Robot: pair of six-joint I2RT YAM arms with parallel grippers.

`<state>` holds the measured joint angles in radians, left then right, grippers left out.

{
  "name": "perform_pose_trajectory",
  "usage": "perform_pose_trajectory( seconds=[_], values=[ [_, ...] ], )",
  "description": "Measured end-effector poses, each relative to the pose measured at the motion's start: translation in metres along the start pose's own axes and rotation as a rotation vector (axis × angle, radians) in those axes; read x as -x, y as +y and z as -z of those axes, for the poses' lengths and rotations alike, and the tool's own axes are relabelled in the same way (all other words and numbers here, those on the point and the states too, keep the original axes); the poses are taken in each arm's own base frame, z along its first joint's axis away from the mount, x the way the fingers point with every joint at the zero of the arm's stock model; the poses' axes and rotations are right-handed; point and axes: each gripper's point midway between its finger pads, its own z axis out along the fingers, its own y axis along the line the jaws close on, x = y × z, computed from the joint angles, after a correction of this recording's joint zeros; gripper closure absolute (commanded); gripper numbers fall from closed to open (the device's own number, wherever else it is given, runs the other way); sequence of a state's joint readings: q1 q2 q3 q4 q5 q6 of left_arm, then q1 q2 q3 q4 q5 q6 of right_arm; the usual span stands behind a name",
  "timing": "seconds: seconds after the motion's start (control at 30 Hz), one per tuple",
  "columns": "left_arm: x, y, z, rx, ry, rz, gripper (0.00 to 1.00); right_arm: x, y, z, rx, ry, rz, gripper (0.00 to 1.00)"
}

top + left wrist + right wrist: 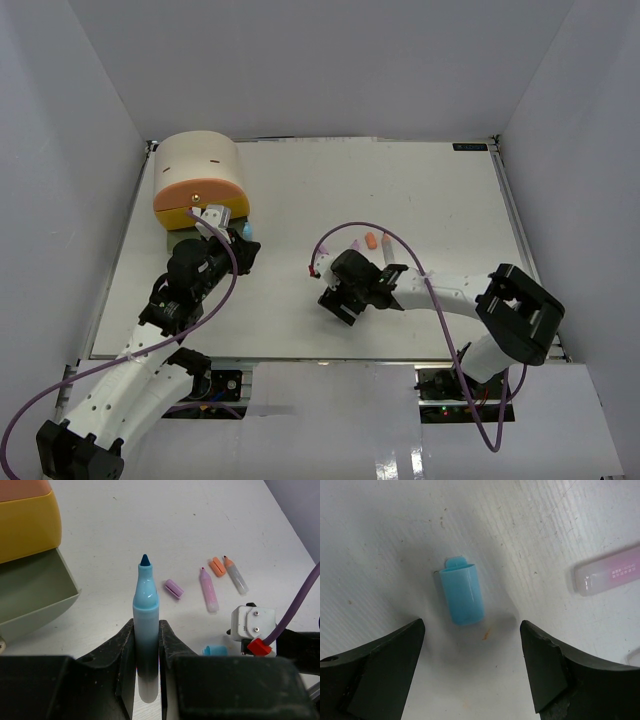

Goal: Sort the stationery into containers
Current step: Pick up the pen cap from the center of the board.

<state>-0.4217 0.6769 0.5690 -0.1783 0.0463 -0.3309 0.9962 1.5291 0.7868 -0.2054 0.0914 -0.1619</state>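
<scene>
We see the left end effector (146, 647) clamped on the lower barrel of an uncapped blue marker (145, 615), which stands upright between the jaws with its dark tip pointing away from the wrist. It sits just beside the open grey-green drawer (35, 590), the lowest one in the beige cabinet (195, 160), below the closed yellow drawer (27, 525). The right end effector (470, 630) hangs wide open and empty over the blue cap (462, 594), which lies on its side on the tabletop (420, 190) between the jaws and touches neither. Further out lie a pink marker (208, 590), an orange-tipped marker (236, 575), a short purple piece (173, 588) and a short orange piece (217, 566), all apart from one another except the orange piece, which lies just beside the orange-tipped marker. We judge these items to be light, rigid, smooth plastic. Round barrels may roll or twist in a loose hold, so a marker is best gripped across mid-barrel, though the blue one is held lower here. The cap is hollow and short, and its small clip tab should keep it from rolling. We would close on its curved sides near its middle, gently enough that it does not squirt out of the jaws.
</scene>
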Motion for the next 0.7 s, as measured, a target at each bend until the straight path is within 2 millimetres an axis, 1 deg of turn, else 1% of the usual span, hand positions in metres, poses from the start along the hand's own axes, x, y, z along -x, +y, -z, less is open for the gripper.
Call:
perform_pose_trajectory(
  seconds=[0.27,0.7],
  values=[
    [-0.001,-0.002,0.000,-0.009,0.004,0.000,0.95,0.009,-0.011,-0.005,-0.070,-0.012,-0.046,0.17],
    [-0.001,-0.002,0.000,-0.013,0.005,0.000,0.95,0.011,-0.030,-0.006,-0.164,-0.004,-0.067,0.18]
  ],
)
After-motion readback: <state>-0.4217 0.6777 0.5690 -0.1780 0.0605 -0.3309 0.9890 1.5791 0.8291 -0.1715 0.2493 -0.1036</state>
